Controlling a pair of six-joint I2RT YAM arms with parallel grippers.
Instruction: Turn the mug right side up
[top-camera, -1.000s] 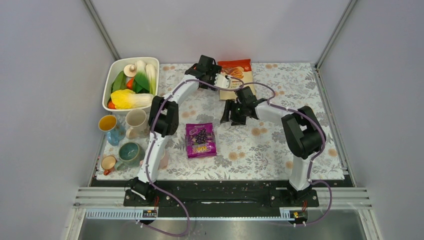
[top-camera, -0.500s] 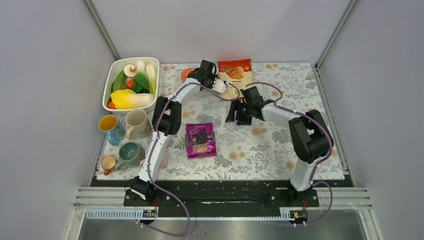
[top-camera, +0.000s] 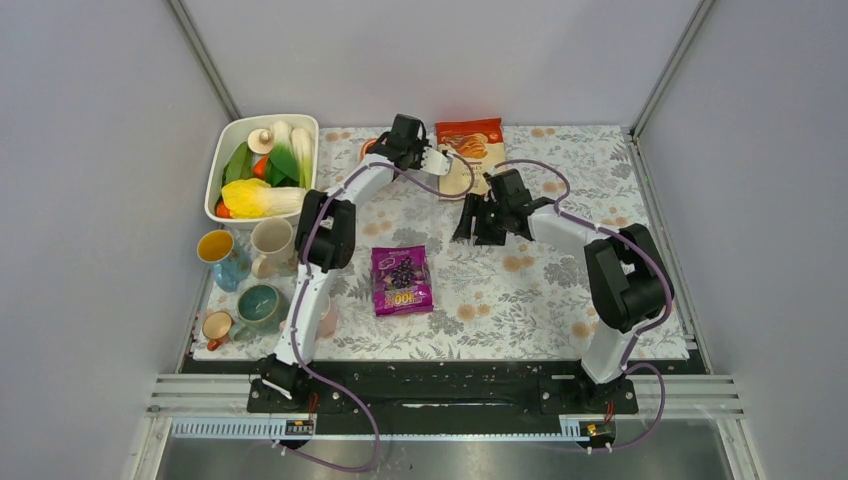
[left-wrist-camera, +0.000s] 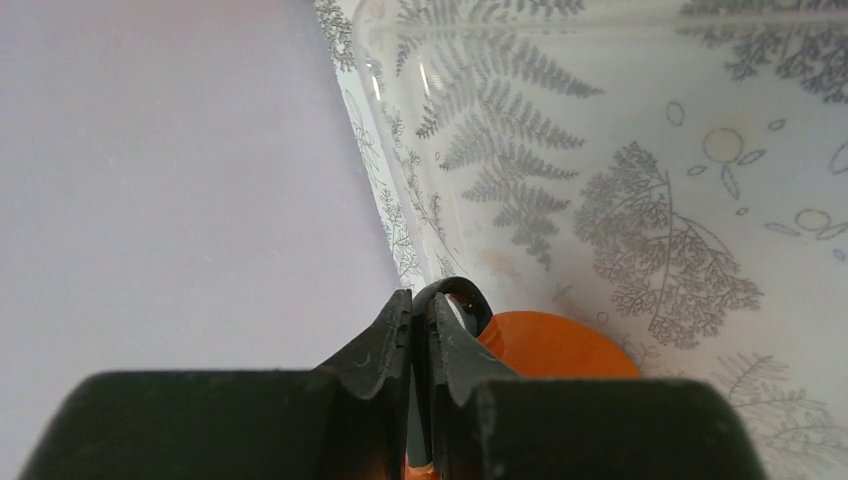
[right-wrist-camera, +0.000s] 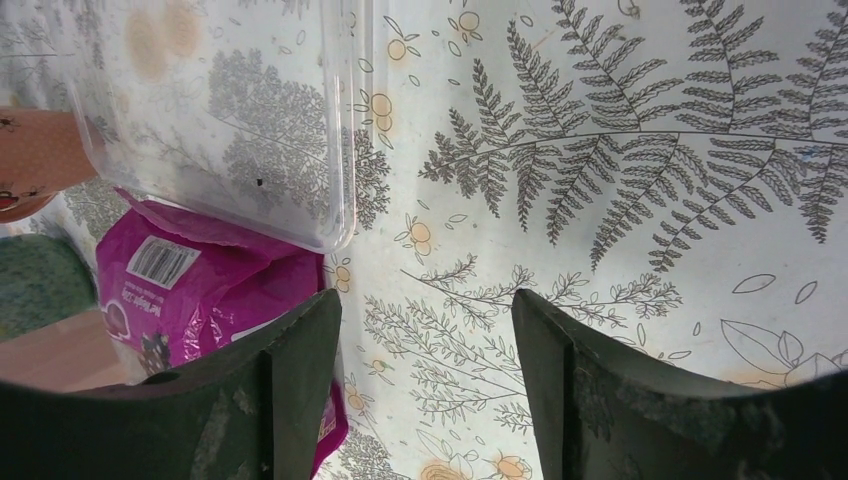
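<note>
left gripper (left-wrist-camera: 412, 300): fingers drawn together to a narrow slit, with a sliver of orange caught in the slit at the bottom edge of the wrist frame. it is clamped on the orange mug (left-wrist-camera: 545, 345). the mug's rounded orange surface shows just right of the fingers, low in the frame, against the fern-print cloth (top-camera: 520, 290). in the overhead view only a small orange patch shows at upper centre, beside the gripper head, near the far edge of the cloth. mouth direction: cannot tell. long axis: cannot tell, as too little of the body is visible in either view.

right gripper (right-wrist-camera: 425, 310): fingers spread wide, nothing between them, bare cloth below. in the overhead view it sits right of centre, well apart from the mug.

surroundings: orange snack bag (top-camera: 470, 140) at top centre, between the two gripper heads. purple snack bag (top-camera: 401, 281) lies flat at centre. white tub (top-camera: 222, 160) of vegetables sits at upper left. a cluster of other mugs (top-camera: 245, 280) stands along the left edge below the tub.
</note>
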